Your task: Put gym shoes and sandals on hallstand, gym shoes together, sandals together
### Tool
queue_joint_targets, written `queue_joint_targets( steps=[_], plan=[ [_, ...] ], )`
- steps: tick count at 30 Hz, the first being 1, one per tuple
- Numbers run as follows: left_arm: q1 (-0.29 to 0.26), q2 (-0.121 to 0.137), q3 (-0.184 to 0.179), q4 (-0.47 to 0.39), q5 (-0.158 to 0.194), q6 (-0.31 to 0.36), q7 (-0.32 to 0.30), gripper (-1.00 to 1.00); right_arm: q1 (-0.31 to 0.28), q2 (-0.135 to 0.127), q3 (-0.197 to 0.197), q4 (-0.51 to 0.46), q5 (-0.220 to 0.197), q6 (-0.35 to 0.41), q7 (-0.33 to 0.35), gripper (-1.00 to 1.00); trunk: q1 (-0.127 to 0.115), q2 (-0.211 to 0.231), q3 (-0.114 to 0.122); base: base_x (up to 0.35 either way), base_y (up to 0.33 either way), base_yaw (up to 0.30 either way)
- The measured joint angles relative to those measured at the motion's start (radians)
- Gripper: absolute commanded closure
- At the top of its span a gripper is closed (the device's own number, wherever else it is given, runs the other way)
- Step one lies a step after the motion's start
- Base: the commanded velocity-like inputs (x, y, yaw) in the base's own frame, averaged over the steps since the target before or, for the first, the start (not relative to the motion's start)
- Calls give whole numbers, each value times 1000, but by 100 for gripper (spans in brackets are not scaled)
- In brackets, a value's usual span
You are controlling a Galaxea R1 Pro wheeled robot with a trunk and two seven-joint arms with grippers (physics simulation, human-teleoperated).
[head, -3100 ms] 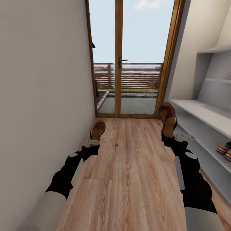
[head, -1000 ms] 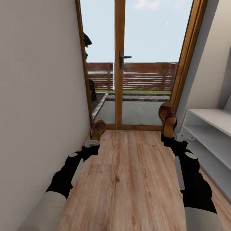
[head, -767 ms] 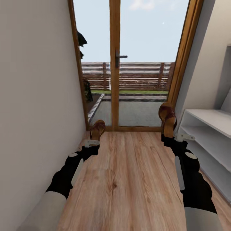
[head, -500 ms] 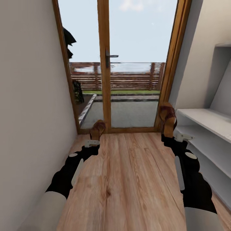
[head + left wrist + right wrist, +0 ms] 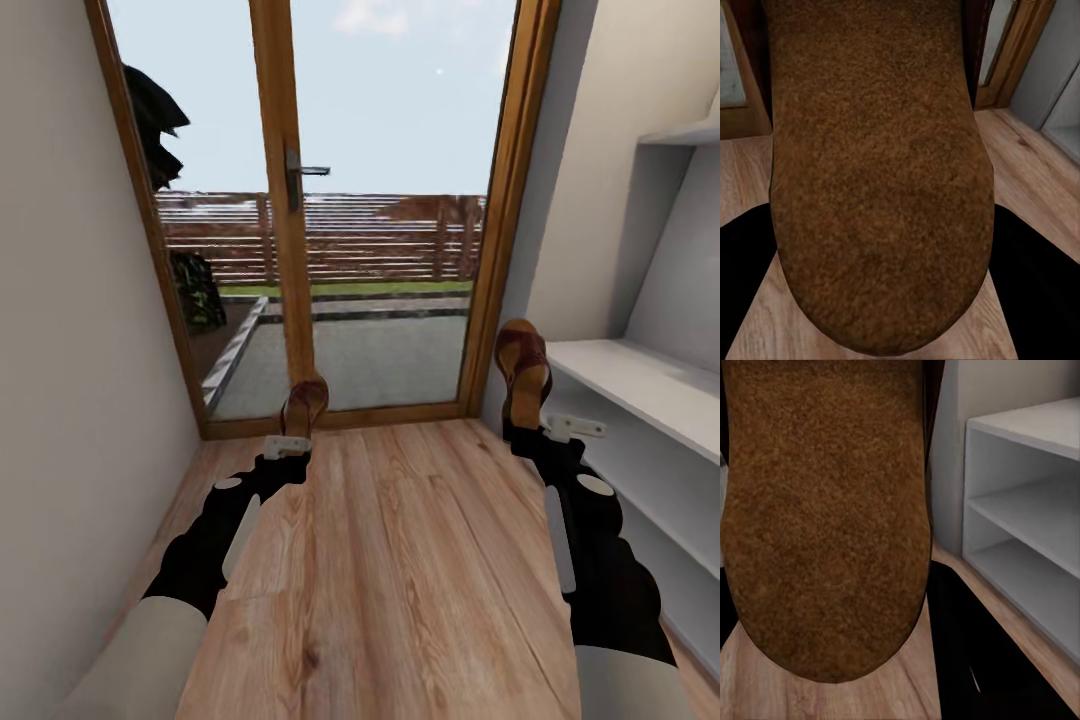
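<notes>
Change: camera has swung; glass door sits further left, rack shows more, both arms and sandals unchanged.
Sandals: 1 in left gripper, 1 in right gripper, soles upright, long axis along the fingers.
Left sandal: jaws closed on its heel.
Right sandal: jaws closed likewise.
Rack: right side; right arm nearer, bench top just beside its sandal.

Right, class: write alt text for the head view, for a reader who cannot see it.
Each gripper, left and right, holds a brown sandal, left sandal and right sandal, above the wood corridor floor. A glazed door stands ahead; the pale hallstand is at the right.
</notes>
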Motion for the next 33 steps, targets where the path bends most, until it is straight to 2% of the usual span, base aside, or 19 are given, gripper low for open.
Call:
queue_joint_targets(
  steps=[9,18,33],
  plan=[
    [0,0,0,1,0,-1,0,100,0,0,0,0,0,0,0,100,0,0,0,348,0,-43],
    [0,0,0,1,0,0,0,100,0,0,0,0,0,0,0,100,0,0,0,347,15,-266],
    [0,0,-1,1,0,-1,0,100,0,0,0,0,0,0,0,100,0,0,0,319,144,-292]
  ],
)
